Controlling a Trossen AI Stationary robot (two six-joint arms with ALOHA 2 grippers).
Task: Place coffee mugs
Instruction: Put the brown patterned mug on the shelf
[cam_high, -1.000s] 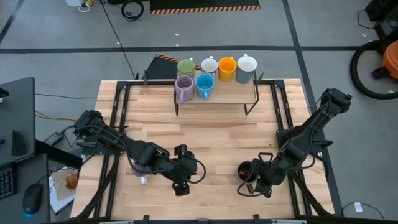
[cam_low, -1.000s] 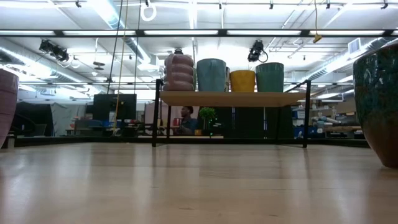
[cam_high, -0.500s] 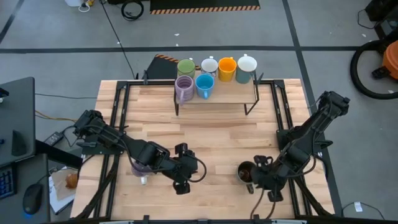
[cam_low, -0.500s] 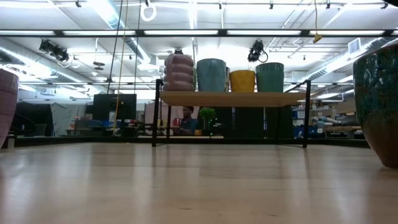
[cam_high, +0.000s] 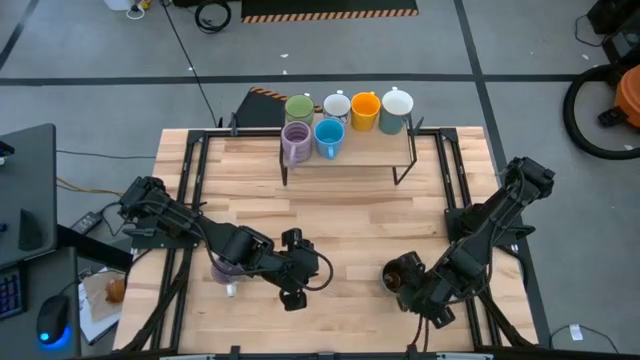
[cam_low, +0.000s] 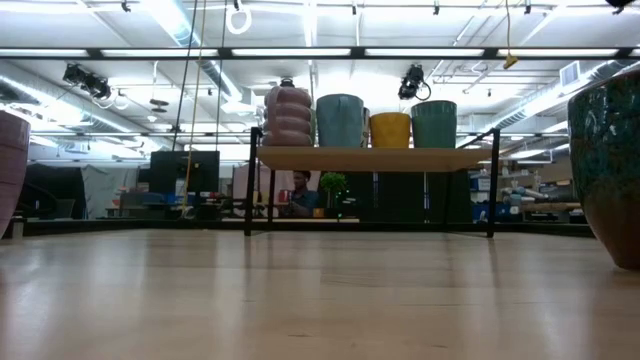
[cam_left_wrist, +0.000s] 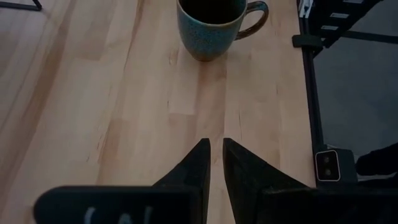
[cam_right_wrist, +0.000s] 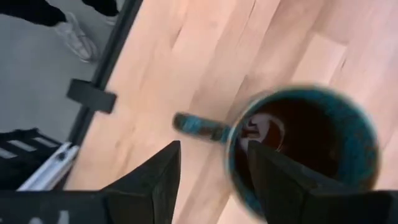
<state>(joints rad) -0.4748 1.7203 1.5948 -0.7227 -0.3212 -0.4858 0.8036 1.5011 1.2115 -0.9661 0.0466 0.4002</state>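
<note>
Arms reach low over the near half of the bench (cam_high: 350, 215), each bent down from its outer side. The right gripper (cam_right_wrist: 214, 171) hangs just above the dark mug (cam_high: 402, 273), its fingers (cam_right_wrist: 163, 174) about half open: one stands outside by the handle, the other over the rim, and neither clearly touches. That mug sits upright on the wood, directly under and just ahead of this gripper.

The left gripper (cam_left_wrist: 215, 163) points across the bench toward the same dark mug, which stands well ahead of it. Its fingers (cam_left_wrist: 194, 165) lie nearly together with only a thin slit between them and nothing held. A light purple mug (cam_high: 224, 268) sits just behind this gripper, partly hidden beneath the left arm.

Mugs number eight in all. Six stand on the small shelf (cam_high: 350, 155) at the far side, well beyond both grippers: one green (cam_high: 298, 108), one white, one teal-green with a white inside (cam_high: 397, 104), one orange (cam_high: 365, 110), one blue (cam_high: 329, 137) and one light purple (cam_high: 296, 143). The other two are on the bench.
</note>
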